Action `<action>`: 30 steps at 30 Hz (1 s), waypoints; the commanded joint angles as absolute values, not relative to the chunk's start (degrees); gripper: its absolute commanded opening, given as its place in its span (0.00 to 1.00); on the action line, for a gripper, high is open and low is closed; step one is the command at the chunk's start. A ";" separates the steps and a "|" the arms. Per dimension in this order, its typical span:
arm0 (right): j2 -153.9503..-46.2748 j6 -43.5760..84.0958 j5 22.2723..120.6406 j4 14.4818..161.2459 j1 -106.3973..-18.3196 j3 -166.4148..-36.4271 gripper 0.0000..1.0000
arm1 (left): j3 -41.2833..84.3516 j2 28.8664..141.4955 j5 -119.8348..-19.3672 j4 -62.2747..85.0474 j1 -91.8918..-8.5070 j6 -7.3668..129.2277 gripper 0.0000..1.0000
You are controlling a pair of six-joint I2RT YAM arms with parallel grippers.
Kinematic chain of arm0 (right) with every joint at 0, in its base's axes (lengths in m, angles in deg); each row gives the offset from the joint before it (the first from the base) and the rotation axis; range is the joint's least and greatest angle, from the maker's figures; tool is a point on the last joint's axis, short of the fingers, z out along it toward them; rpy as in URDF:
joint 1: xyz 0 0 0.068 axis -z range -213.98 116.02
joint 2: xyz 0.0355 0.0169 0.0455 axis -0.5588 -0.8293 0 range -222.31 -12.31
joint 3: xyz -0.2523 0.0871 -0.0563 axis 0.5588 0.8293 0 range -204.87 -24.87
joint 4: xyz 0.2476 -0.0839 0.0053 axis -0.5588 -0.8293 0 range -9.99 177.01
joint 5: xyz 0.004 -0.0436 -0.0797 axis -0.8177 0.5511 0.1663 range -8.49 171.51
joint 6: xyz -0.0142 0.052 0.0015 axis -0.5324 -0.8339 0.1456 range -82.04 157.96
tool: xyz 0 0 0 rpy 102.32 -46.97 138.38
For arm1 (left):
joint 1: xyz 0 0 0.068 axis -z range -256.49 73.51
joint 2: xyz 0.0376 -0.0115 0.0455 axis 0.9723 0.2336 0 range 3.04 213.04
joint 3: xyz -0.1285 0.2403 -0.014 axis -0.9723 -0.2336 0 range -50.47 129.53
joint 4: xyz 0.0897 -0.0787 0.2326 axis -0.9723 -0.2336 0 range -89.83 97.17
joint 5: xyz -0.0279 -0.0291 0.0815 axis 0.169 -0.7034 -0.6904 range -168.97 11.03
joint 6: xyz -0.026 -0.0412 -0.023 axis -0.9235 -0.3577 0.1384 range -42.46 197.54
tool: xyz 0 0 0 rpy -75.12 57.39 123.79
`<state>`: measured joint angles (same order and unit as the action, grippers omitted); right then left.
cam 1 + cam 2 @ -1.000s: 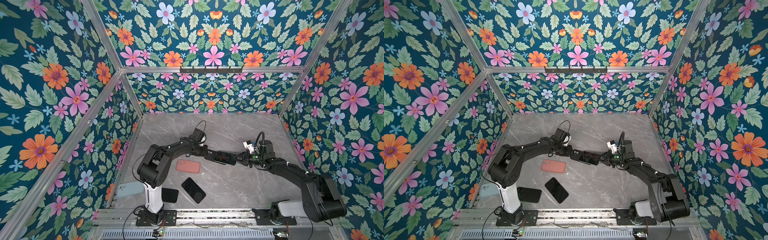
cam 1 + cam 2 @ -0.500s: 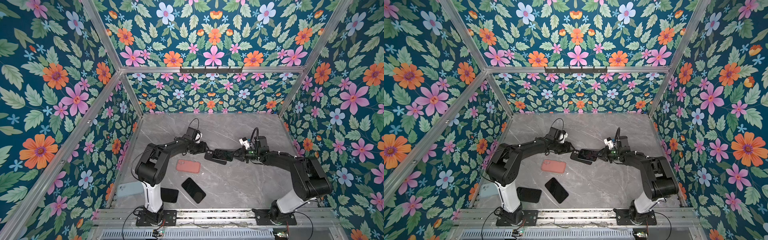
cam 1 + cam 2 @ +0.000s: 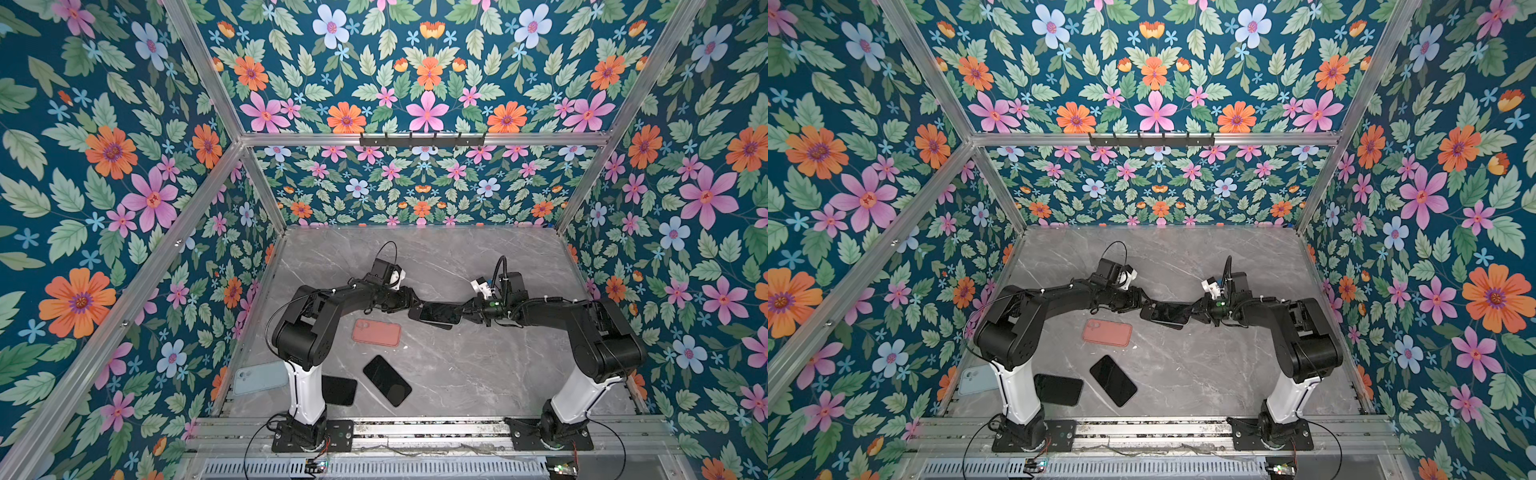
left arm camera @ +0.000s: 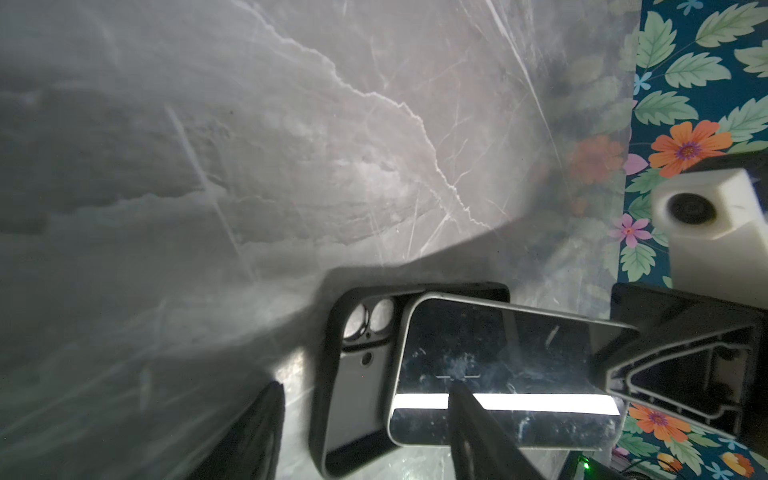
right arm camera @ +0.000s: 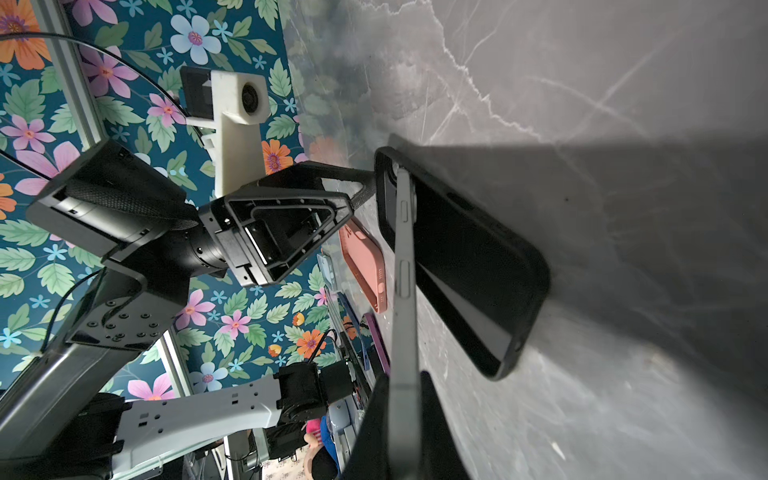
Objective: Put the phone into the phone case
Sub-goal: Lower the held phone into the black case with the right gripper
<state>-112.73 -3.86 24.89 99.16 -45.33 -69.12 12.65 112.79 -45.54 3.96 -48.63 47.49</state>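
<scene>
Above marble table [image 3: 478,365], right jaws pinch phone [image 4: 498,353]; left jaws parted.

At the black right gripper [image 3: 464,312] tips, the phone [image 4: 498,353] is glossy black glass with a grey metal rim. The phone case [image 4: 353,395] between it and the black left gripper [image 3: 412,305] is matte black. Near the left gripper lies a salmon-pink case [image 3: 376,332]. The table [image 3: 478,374] is grey marble veined white; the walls [image 3: 104,174] are teal with pink, orange and pale-blue flowers and green leaves
</scene>
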 commanded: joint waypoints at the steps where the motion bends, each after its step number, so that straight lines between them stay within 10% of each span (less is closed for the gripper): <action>1: -113.95 -2.91 24.17 99.23 -45.43 -70.06 0.00 | 12.16 112.97 -44.08 6.32 -48.72 46.53 0.62; 30: -119.79 -4.03 24.29 103.34 -46.37 -71.13 0.01 | 8.96 112.05 -42.58 9.46 -48.02 44.29 0.59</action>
